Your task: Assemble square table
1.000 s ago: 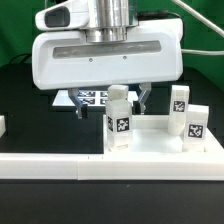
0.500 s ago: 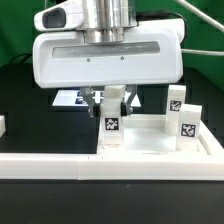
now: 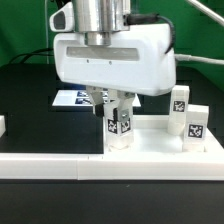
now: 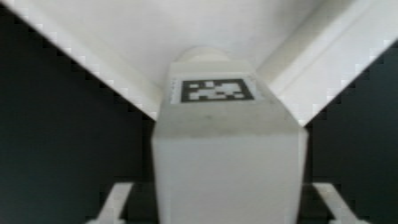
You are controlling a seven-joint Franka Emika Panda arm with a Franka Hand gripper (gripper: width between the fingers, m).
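The square table's white slab (image 3: 152, 146) lies on the black table with its raised rim up. One white tagged leg post (image 3: 118, 128) stands upright at its corner on the exterior view's left. My gripper (image 3: 116, 106) reaches down over this post with a finger on each side of its top. In the wrist view the post (image 4: 221, 130) fills the middle. The gripper (image 4: 224, 206) straddles it and has closed on it. Two more leg posts (image 3: 180, 101) (image 3: 194, 126) stand at the slab's right.
A long white rail (image 3: 100, 168) runs across the front, just before the slab. The marker board (image 3: 76, 97) lies behind, partly hidden by the hand. A small white part (image 3: 2, 125) sits at the left edge. A green backdrop stands behind.
The hand closed on the corner leg post, then turned about its axis. The slab with its posts slid a little left, then back right.
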